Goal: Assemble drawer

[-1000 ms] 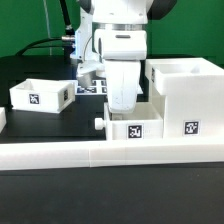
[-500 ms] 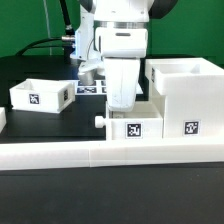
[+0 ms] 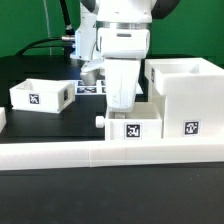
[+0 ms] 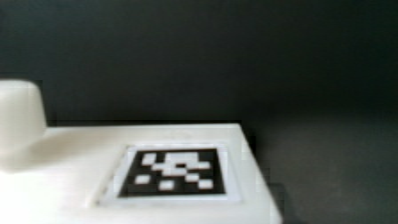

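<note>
The gripper point(image 3: 122, 106) hangs low over the knobbed tray point(image 3: 133, 128) just beside the housing point(image 3: 185, 95); its opening cannot be told. Only the wrist view shows a tag point(image 4: 175, 172) close up.

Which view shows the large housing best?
The exterior view: the housing stands nearly whole at its right, open top and tag visible. The wrist view shows only a blurred tagged white surface, not clearly the housing.

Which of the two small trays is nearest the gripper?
The tray beside the housing, right below the gripper; the other tray stands apart at the exterior view's left.
</note>
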Controlling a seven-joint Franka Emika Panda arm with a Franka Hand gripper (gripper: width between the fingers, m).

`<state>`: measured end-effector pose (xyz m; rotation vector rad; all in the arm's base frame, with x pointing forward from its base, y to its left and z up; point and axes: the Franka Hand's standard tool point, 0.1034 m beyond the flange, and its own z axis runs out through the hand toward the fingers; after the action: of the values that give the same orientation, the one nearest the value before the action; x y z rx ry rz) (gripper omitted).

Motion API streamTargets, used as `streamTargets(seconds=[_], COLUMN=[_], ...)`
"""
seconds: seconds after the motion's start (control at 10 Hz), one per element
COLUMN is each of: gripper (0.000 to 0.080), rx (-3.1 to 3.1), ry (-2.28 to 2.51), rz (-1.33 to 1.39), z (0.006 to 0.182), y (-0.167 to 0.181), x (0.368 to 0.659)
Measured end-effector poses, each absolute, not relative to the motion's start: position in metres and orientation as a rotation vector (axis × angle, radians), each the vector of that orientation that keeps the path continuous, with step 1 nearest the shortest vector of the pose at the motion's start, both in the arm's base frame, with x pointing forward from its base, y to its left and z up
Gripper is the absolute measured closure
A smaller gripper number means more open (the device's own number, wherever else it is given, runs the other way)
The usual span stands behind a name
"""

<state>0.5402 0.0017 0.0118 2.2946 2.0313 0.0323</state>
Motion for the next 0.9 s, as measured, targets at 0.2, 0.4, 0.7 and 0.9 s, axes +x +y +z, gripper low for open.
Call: streamTargets(seconds=[0.2, 0.4, 0.7, 0.9], gripper=[0.0757, 0.0757, 0.0757, 0.0757], rx=[2.292, 2.229, 2.173, 2.178], ry=[2.032, 2.105, 2.174, 2.169], rz=[-0.005, -0.021, -0.050, -0.049], z=[0.012, 0.012, 0.012, 0.012], y=[0.005, -0.001, -0.008, -0.008], x=[0.539, 0.540, 0.540, 0.540])
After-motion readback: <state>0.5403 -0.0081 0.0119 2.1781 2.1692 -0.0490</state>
